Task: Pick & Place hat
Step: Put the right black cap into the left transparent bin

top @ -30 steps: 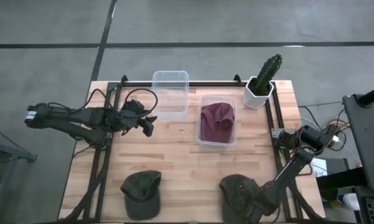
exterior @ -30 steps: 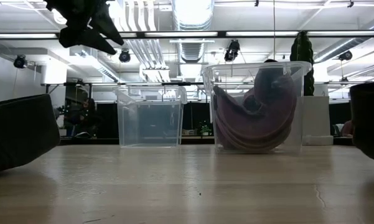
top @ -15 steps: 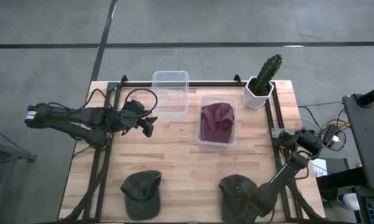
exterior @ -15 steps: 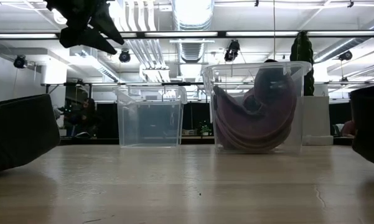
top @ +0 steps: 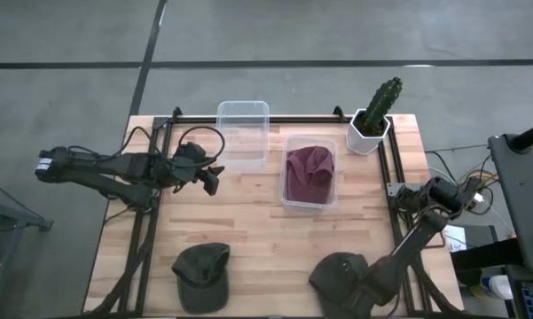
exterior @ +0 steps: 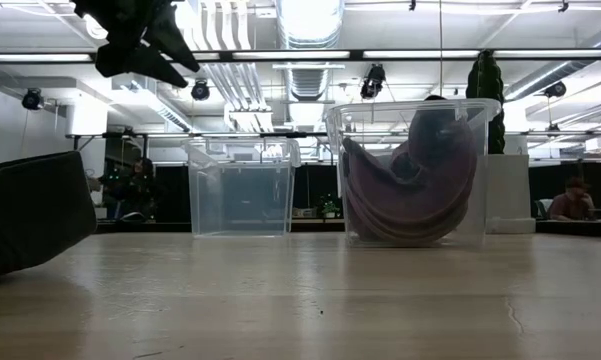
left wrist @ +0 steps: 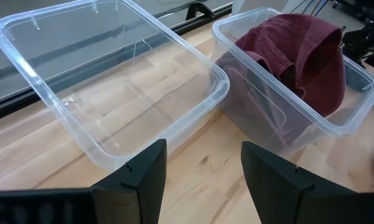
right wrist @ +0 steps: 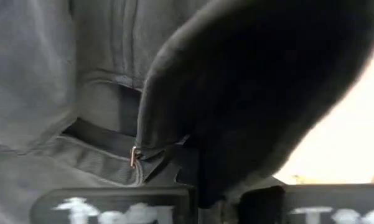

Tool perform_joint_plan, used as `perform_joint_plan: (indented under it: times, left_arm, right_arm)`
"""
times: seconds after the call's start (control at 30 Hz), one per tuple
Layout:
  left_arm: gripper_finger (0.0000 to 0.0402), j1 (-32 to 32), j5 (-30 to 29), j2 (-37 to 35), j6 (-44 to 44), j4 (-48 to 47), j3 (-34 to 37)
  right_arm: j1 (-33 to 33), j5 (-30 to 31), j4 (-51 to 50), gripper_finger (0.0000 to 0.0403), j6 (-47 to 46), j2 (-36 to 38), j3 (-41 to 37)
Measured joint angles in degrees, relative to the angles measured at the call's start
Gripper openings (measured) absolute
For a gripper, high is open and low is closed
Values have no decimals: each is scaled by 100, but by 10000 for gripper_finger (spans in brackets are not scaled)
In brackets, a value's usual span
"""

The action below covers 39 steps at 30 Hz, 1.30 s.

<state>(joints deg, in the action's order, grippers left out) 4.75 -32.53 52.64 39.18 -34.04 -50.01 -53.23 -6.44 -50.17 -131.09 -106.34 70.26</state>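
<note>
A dark green hat lies at the table's near right, and my right gripper stands over its near edge, pointing down and shut on it. In the right wrist view the hat's dark cloth and its back strap with a small buckle fill the picture. A second dark hat rests on the table at the near left, with no gripper near it. My left gripper hangs open above the table's left side, facing the two bins. My right gripper pinches a raised fold of the hat's cloth between its two fingers, close to the back strap. The fingers come from above, pointing down. The fingers hide how many layers they have. Whether the hat is off the table cannot be told.
An empty clear bin stands at the far middle. Beside it a clear bin holds a maroon hat. A cactus in a white pot stands at the far right corner. Bare wood lies across the table's middle.
My right gripper has shut on the near-right hat. The hat's outline has shifted a little in the high view, and the dark shape at the low view's right edge has gone from that picture.
</note>
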Motion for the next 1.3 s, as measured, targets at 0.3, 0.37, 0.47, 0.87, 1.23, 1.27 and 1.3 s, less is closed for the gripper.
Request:
perform_joint_plan:
  times: [0.3, 0.37, 0.47, 0.87, 1.23, 1.27, 1.3]
  left_arm:
    - [199, 0, -9, 6, -33, -26, 71]
    - [199, 0, -9, 7, -33, -24, 71]
    - [199, 0, -9, 7, -33, -24, 71]
    - [199, 0, -7, 9, -12, -28, 73]
    - [199, 0, -7, 11, -131, -35, 71]
    - [199, 0, -7, 9, -202, -35, 71]
    - [199, 0, -17, 2, -286, -37, 71]
  right_arm:
    - [-2, 1053, -22, 11, 92, 644, 85]
    - [0, 1381, -71, 11, 125, 770, 85]
    - [0, 1884, -105, 11, 197, 908, 85]
    - [272, 4125, -27, 11, 804, 1647, 96]
    - [2046, 4404, 0, 11, 3756, 2341, 362]
    - [2239, 4442, -1, 11, 4037, 2419, 397]
    - [2459, 4480, 5, 11, 4327, 2504, 438]
